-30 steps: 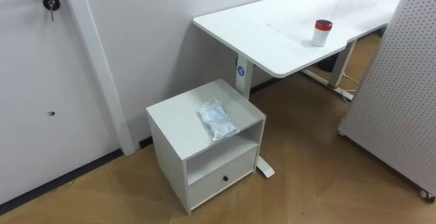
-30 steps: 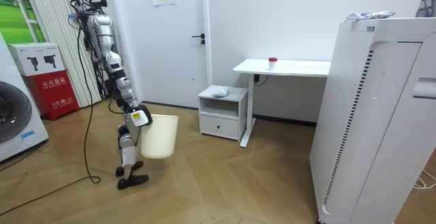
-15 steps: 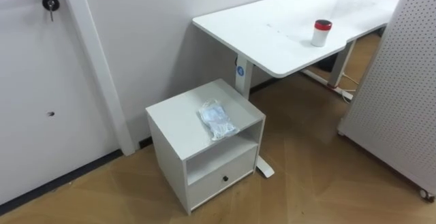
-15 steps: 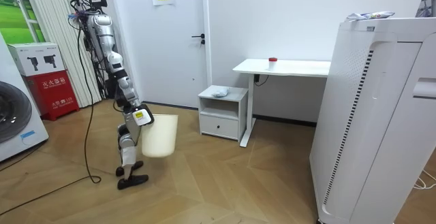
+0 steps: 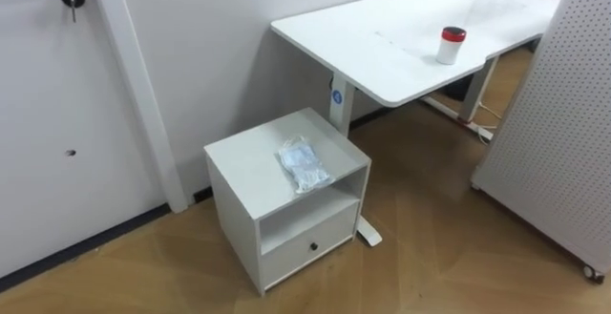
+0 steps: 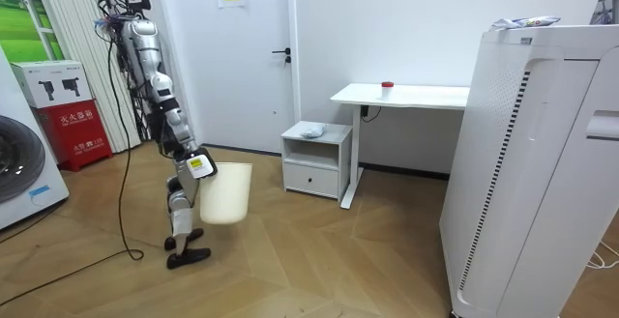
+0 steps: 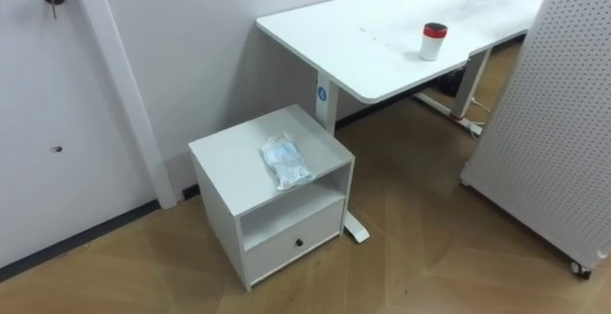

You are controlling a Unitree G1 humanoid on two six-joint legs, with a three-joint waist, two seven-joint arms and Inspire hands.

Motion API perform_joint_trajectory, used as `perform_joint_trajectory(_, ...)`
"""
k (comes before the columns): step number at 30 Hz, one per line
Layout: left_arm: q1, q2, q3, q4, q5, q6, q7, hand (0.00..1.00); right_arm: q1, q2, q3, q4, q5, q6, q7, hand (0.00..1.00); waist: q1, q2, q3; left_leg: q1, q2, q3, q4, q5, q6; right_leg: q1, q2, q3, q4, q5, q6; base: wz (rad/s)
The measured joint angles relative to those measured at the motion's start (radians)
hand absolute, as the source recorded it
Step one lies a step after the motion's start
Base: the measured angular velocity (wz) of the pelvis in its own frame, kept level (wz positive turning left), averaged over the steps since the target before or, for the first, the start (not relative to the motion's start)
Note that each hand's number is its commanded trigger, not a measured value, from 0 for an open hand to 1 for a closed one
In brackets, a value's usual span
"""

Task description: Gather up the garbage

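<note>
The bag (image 5: 304, 165) lies on the cabinet (image 5: 243, 168), toward its 4 o'clock edge, well apart from the robot. The right robot hand (image 6: 195, 165) meets the bin (image 6: 228, 194); its hold I cannot tell. A clumsy reach could push the limp bag off.

Cabinet (image 5: 243, 166) on floor against wall, between door (image 5: 57, 114) at left and desk (image 5: 401, 42) at right; desk leg (image 5: 341, 104) just behind cabinet's right rear corner. Bag (image 5: 304, 165) flat on cabinet top, toward right side. Open shelf under top; drawer (image 5: 305, 250) below shelf. Can (image 5: 450, 46) upright on desk, near front edge. Perforated panel (image 5: 563, 133) on floor, right of desk. Room view: robot well apart from cabinet, on room view's left; bin (image 6: 225, 192) between robot and cabinet.
</note>
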Motion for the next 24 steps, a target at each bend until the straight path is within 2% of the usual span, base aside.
perform_joint_trajectory(2,-0.016,0.0,0.0,0.0,0.018,0.004,-0.001,0.0,-0.002,0.0,0.0,-0.001,-0.001,-0.002,0.003,1.0,0.0,0.004,0.0007,-0.018,0.0,-0.007,0.029,-0.007,-0.002,-0.008,-0.002,-0.008,0.009,-0.006,-0.002,0.13)
perform_joint_trajectory(4,-0.034,0.002,0.0,0.006,0.026,0.006,-0.009,0.0,-0.006,-0.002,0.0,-0.003,-0.008,-0.002,0.011,1.0,0.002,0.0,0.0106,-0.052,0.004,-0.009,0.111,-0.035,-0.01,-0.028,-0.001,-0.018,0.056,-0.039,-0.006,0.08)
perform_joint_trajectory(5,-0.036,0.003,0.001,0.007,0.035,0.007,-0.013,0.0,-0.007,-0.003,-0.001,-0.003,-0.018,-0.002,0.014,1.0,0.002,-0.001,0.0102,-0.063,0.006,-0.009,0.135,-0.045,-0.014,-0.038,-0.001,-0.019,0.076,-0.051,-0.008,0.0)
perform_joint_trajectory(7,-0.036,0.006,0.001,0.007,0.059,0.011,-0.023,0.0,-0.021,-0.008,-0.001,-0.007,-0.042,-0.001,0.017,1.0,0.002,0.005,0.0116,-0.115,0.033,-0.002,0.257,-0.106,-0.026,-0.087,0.004,-0.025,0.181,-0.109,-0.021,-0.11)
perform_joint_trajectory(8,-0.036,0.008,0.003,0.007,0.059,0.012,-0.027,0.0,-0.025,-0.009,0.0,-0.007,-0.043,-0.001,0.019,1.0,0.004,0.005,0.0117,-0.128,0.04,0.002,0.287,-0.121,-0.031,-0.1,0.008,-0.025,0.211,-0.126,-0.026,-0.13)
perform_joint_trajectory(9,-0.041,0.012,0.008,0.008,0.06,0.014,-0.032,0.0,-0.026,-0.01,0.0,-0.007,-0.041,-0.001,0.023,1.0,0.004,0.002,0.01,-0.149,0.054,0.009,0.349,-0.144,-0.049,-0.119,0.009,-0.023,0.262,-0.16,-0.043,-0.05)
perform_joint_trajectory(11,-0.037,0.016,0.006,0.008,0.059,0.021,-0.034,0.0,-0.026,-0.012,0.001,-0.007,-0.041,-0.004,0.025,1.0,0.004,-0.003,0.0078,-0.171,0.07,0.025,0.425,-0.148,-0.059,-0.123,0.009,-0.019,0.301,-0.191,-0.06,0.0)
perform_joint_trajectory(12,-0.035,0.016,-0.002,0.008,0.059,0.027,-0.033,0.0,-0.025,-0.016,0.002,-0.008,-0.04,-0.006,0.023,1.0,0.004,-0.002,0.0065,-0.182,0.088,0.052,0.468,-0.146,-0.064,-0.122,0.013,-0.017,0.318,-0.201,-0.066,0.0)
perform_joint_trajectory(13,-0.032,0.016,-0.002,0.007,0.063,0.031,-0.033,0.0,-0.022,-0.018,0.002,-0.008,-0.04,-0.006,0.021,1.0,0.002,-0.003,0.007,-0.2,0.102,0.075,0.513,-0.131,-0.087,-0.121,0.014,-0.015,0.329,-0.208,-0.075,0.0)
perform_joint_trajectory(14,-0.032,0.016,-0.002,0.007,0.067,0.034,-0.033,0.0,-0.021,-0.018,0.001,-0.008,-0.04,-0.006,0.021,1.0,-0.002,-0.003,0.0065,-0.215,0.108,0.082,0.543,-0.119,-0.099,-0.119,0.015,-0.013,0.329,-0.209,-0.077,0.11)
perform_joint_trajectory(15,-0.031,0.016,-0.004,0.006,0.069,0.039,-0.033,0.0,-0.025,-0.02,0.0,-0.01,-0.037,-0.005,0.018,1.0,-0.003,-0.017,0.0097,-0.271,0.102,0.08,0.619,-0.077,-0.1,-0.11,0.02,0.01,0.331,-0.213,-0.085,0.27)
perform_joint_trajectory(16,-0.029,0.015,-0.024,0.006,0.068,0.045,-0.034,0.0,-0.013,-0.026,0.0,-0.009,-0.026,0.0,0.011,1.0,-0.005,-0.021,0.0037,-0.32,0.079,0.071,0.602,-0.074,-0.085,-0.104,0.023,0.046,0.329,-0.218,-0.092,0.41)
perform_joint_trajectory(17,-0.031,0.015,-0.047,0.004,0.066,0.045,-0.036,0.0,-0.003,-0.034,0.0,-0.009,-0.009,0.009,-0.003,1.0,-0.001,-0.022,0.0035,-0.363,0.047,0.077,0.522,-0.067,-0.086,-0.098,0.024,0.079,0.326,-0.222,-0.098,0.36)
perform_joint_trajectory(18,-0.03,0.014,-0.052,0.004,0.063,0.044,-0.038,0.0,0.001,-0.038,0.0,-0.009,-0.006,0.014,-0.01,1.0,0.001,-0.022,0.0029,-0.383,0.032,0.082,0.469,-0.057,-0.095,-0.095,0.024,0.095,0.325,-0.225,-0.099,0.12)
perform_joint_trajectory(19,-0.024,0.014,-0.051,-0.001,0.062,0.043,-0.039,0.0,0.004,-0.043,0.001,-0.008,-0.005,0.015,-0.019,1.0,0.02,-0.025,-0.0004,-0.411,0.013,0.086,0.349,-0.012,-0.103,-0.082,0.025,0.126,0.321,-0.227,-0.098,-0.13)
perform_joint_trajectory(20,-0.018,0.014,-0.05,-0.002,0.062,0.041,-0.038,0.0,0.006,-0.046,0.001,-0.007,-0.005,0.015,-0.023,1.0,0.028,-0.019,-0.0016,-0.42,0.011,0.086,0.286,0.015,-0.106,-0.074,0.027,0.135,0.313,-0.228,-0.095,-0.35)
perform_joint_trajectory(22,0.015,0.018,-0.042,-0.002,0.06,0.035,-0.037,0.0,0.011,-0.047,0.021,-0.02,-0.012,0.014,-0.03,1.0,0.034,-0.011,-0.0004,-0.428,0.007,0.084,0.09,0.113,-0.098,-0.027,0.029,0.157,0.292,-0.251,-0.096,-0.45)
perform_joint_trajectory(23,0.022,0.017,-0.035,-0.001,0.06,0.034,-0.038,0.0,0.015,-0.046,0.024,-0.024,-0.02,0.015,-0.029,1.0,0.036,-0.012,-0.0001,-0.427,0.011,0.081,0.074,0.148,-0.092,-0.015,0.027,0.169,0.291,-0.262,-0.095,-0.57)
perform_joint_trajectory(24,0.031,0.016,-0.029,-0.001,0.059,0.031,-0.042,0.0,0.023,-0.045,0.031,-0.036,-0.036,0.018,-0.03,1.0,0.048,-0.021,-0.0028,-0.414,0.009,0.093,0.068,0.222,-0.073,0.003,0.017,0.197,0.286,-0.28,-0.089,-0.65)
